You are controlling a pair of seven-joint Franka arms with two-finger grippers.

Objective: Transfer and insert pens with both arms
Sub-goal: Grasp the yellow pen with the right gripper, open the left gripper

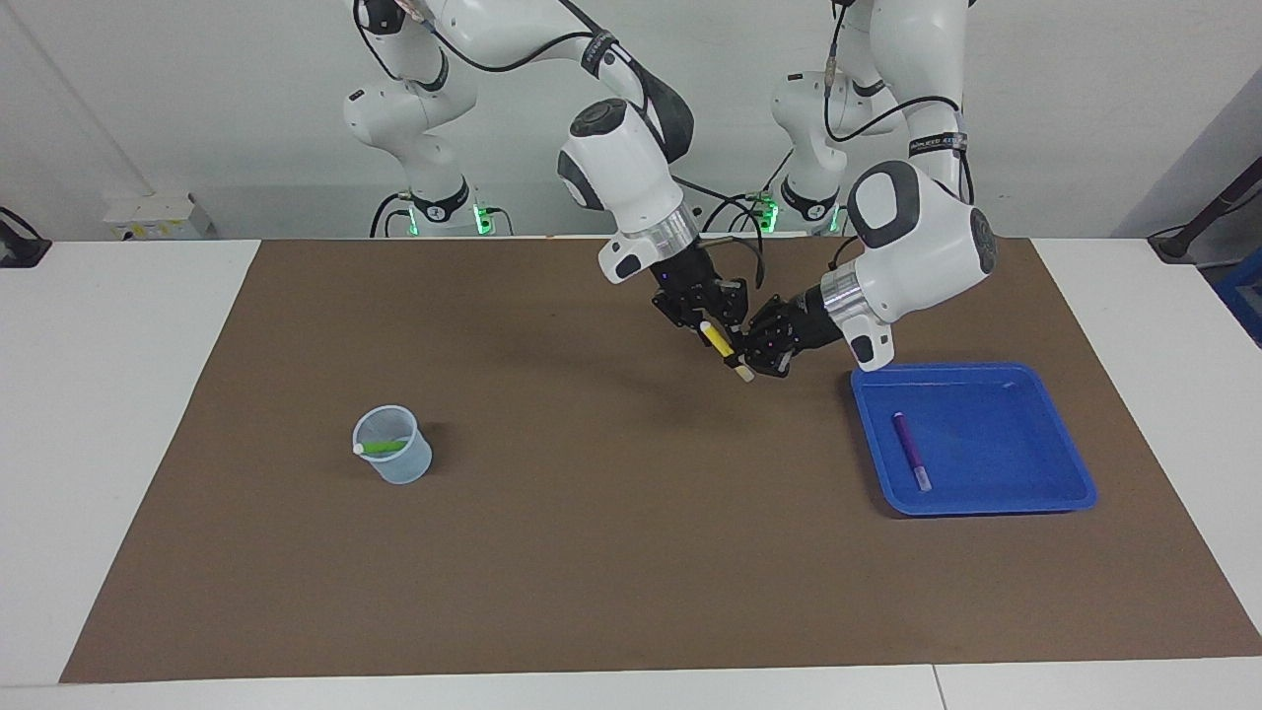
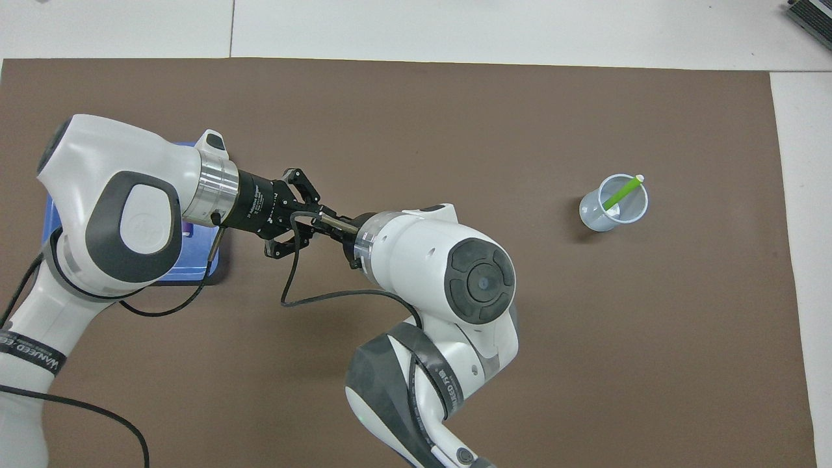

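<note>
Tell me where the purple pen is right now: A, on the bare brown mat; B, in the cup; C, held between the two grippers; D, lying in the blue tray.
D: the purple pen lies flat in the blue tray, while the green pen is in the cup and the yellow pen is up between the grippers.

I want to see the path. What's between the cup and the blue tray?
Only bare brown mat lies between the cup and blue tray, clearest in the facing view.
</note>
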